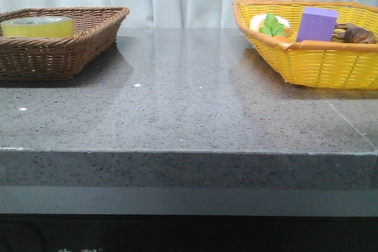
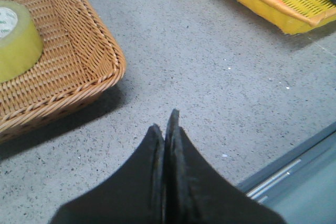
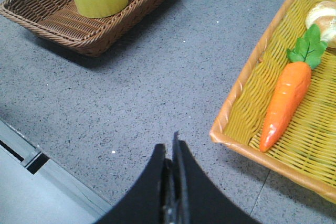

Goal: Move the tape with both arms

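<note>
Tape sits flat in the brown wicker basket at the far left of the worktop, nothing touching it. Left gripper: fingers pressed together, hovering over bare worktop just beside the brown basket's corner, holding nothing. Right gripper: fingers also together, empty, above the worktop between the two baskets. Yellow basket on the right holds a carrot, a purple block and a few other bits.
</note>
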You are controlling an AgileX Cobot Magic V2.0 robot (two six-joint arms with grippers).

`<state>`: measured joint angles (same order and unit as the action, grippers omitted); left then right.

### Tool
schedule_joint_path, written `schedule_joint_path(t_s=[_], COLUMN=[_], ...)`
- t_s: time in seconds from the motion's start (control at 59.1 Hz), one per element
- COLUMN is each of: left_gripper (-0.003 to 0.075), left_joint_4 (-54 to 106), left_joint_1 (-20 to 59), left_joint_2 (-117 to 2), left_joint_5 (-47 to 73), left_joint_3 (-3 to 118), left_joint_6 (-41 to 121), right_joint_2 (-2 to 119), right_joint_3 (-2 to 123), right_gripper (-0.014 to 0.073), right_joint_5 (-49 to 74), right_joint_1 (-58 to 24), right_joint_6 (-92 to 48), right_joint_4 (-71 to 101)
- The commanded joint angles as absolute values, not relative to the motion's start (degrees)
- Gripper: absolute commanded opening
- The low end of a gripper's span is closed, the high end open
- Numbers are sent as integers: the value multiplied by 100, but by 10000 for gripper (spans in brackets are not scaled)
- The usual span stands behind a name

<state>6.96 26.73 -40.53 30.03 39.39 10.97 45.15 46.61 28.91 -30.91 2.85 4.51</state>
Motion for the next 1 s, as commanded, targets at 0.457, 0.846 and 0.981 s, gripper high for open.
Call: schedule_joint_path(t_s=[0.457, 0.846, 0.981], left_gripper=[-20, -20, -20], left_joint_4=[782, 352, 602], left_joint_1=[819, 817, 817], left_joint_2=[-496, -333, -142], left_joint_5=[879, -674, -385], left_joint_3=[1182, -16, -68], left_joint_6=[1088, 136, 136], right_joint_2=[4487, 4487, 4487], right_joint_3=[4822, 4822, 4822], right_gripper=[-66, -66, -66], right_joint_5=[2446, 2446, 2446], right_joint_1=[-3075, -3075, -3075], right_joint_6=[258, 258, 258], right_joint_4=[461, 461, 461])
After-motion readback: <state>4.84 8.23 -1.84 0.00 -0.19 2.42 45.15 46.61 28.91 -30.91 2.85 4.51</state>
